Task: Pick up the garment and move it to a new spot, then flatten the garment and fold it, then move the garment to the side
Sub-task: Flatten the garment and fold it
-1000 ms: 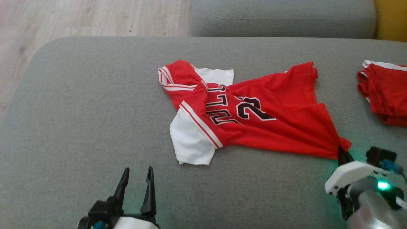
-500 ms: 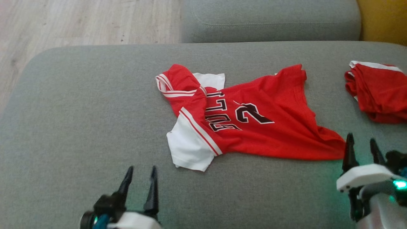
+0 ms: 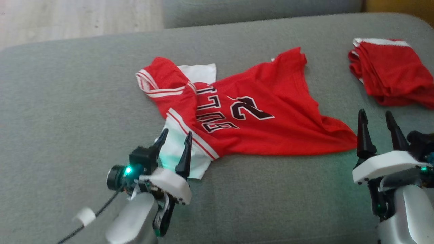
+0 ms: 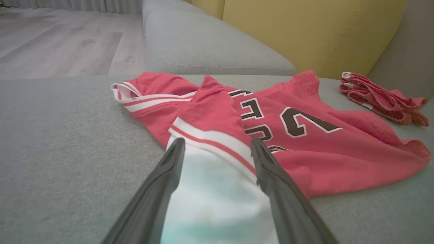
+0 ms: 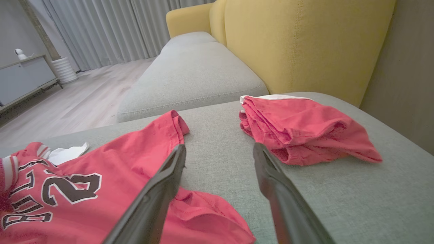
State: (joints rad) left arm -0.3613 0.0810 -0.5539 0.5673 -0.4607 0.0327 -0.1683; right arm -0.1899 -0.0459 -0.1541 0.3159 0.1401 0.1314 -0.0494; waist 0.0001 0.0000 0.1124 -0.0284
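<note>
As the grippers stand: left gripper [image 3: 177, 133] has its jaws spread wide over the white sleeve [image 4: 217, 189] and holds nothing; contact with the cloth cannot be confirmed. Right gripper [image 3: 374, 113] is equally spread and empty, just beside the hem corner [image 3: 339, 139].
Garment position: red jersey [image 3: 257, 125] lies rumpled mid-cushion, print up, one shoulder folded over.
Handling estimate: light, limp, thin cloth; likely to sag and bunch when lifted; not fragile.
Grasp points: sleeve edge and hem corner, at opposite ends, to pull the cloth flat.
Surface: grey sofa cushion [image 3: 67, 101], soft and textured; probably drags on the cloth.
Neighbouring item: folded red garment [image 3: 390, 71], well apart to the right.
Room: yellow backrest [image 5: 305, 44], wooden floor [image 3: 67, 17], curtains [image 5: 101, 30].
</note>
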